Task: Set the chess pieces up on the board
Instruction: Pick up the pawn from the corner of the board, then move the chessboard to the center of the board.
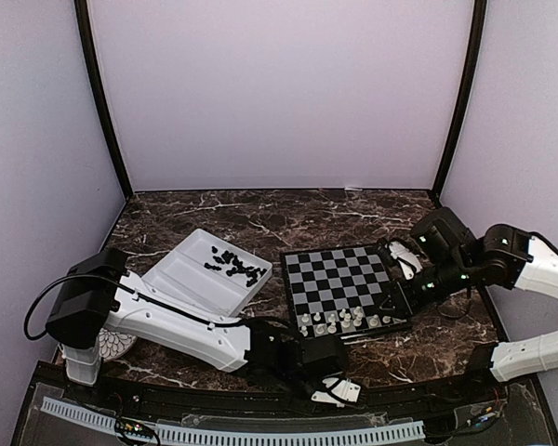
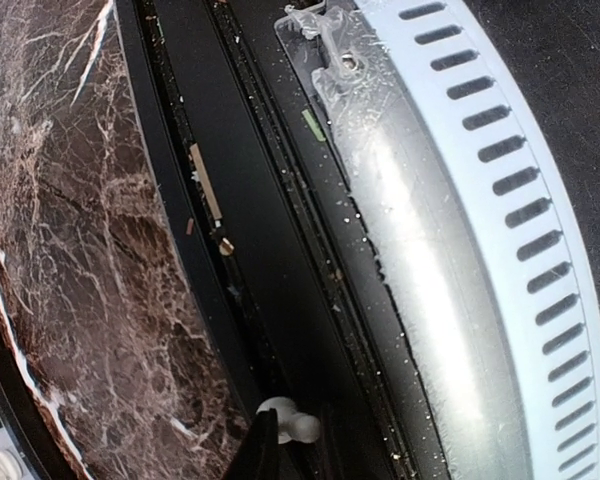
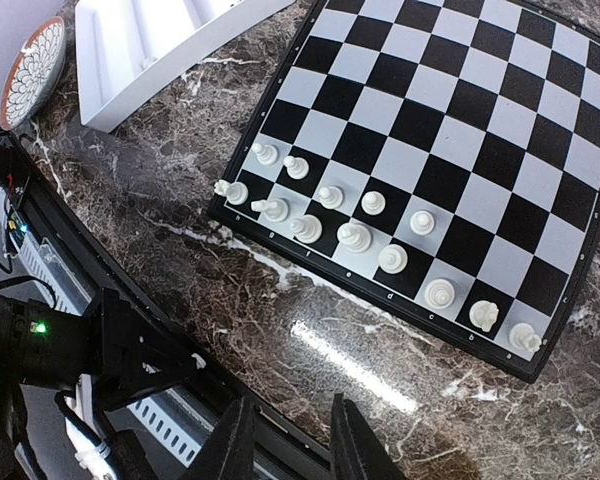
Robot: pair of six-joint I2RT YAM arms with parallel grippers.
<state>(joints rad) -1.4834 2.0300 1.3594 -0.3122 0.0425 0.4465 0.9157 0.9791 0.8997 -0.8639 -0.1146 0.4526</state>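
marble table (image 1: 260, 209) carries the board (image 1: 339, 279) right of centre and a white tray (image 1: 181, 274) to its left. right end effector (image 3: 290, 445) narrowly parted, empty. left end effector (image 1: 339, 388): cannot tell its grip, white pawn (image 2: 290, 420) at its fingertip. white chess pieces (image 3: 355, 237) on the board's near rows, black chess pieces (image 1: 237, 265) in the tray.

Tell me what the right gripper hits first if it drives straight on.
Probably the bare marble table, just short of the board. The right gripper points down at that strip, though depth is unclear.

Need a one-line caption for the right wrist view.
White chess pieces sit on two edge rows of the board; open right gripper hangs over marble table.
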